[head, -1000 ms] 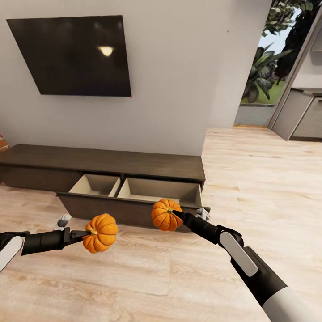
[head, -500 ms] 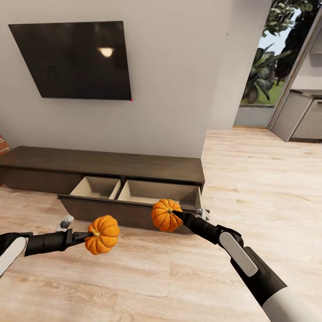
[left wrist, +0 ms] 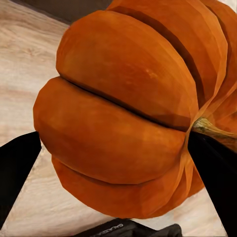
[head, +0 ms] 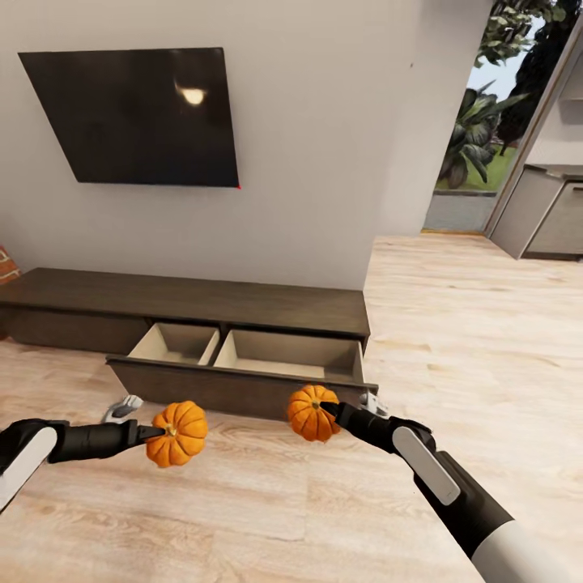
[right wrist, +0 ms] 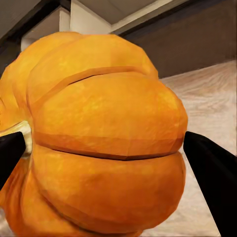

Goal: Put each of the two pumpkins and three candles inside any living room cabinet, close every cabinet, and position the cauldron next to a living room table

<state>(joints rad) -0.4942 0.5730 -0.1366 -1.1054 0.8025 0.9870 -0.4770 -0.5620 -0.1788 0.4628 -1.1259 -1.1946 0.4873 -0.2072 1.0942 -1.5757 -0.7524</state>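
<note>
The left gripper (head: 154, 432) is gripping one pumpkin (head: 176, 433) and the right gripper (head: 328, 410) is gripping the other pumpkin (head: 311, 413), both hanging above the floor just in front of the cabinet (head: 243, 304), whose drawer (head: 243, 387) is standing open. The small lettering "GALAXEA" is showing on a black part at the bottom of the left wrist view.

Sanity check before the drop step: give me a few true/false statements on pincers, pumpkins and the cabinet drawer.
1. Each pincer holds a pumpkin: left pincer on the left pumpkin, right pincer on the right pumpkin. True.
2. The cabinet drawer is shut. False: it is pulled open.
3. A pumpkin already lies in the drawer. False: both compartments look empty.
4. A dark TV hangs above the cabinet. True.
</note>
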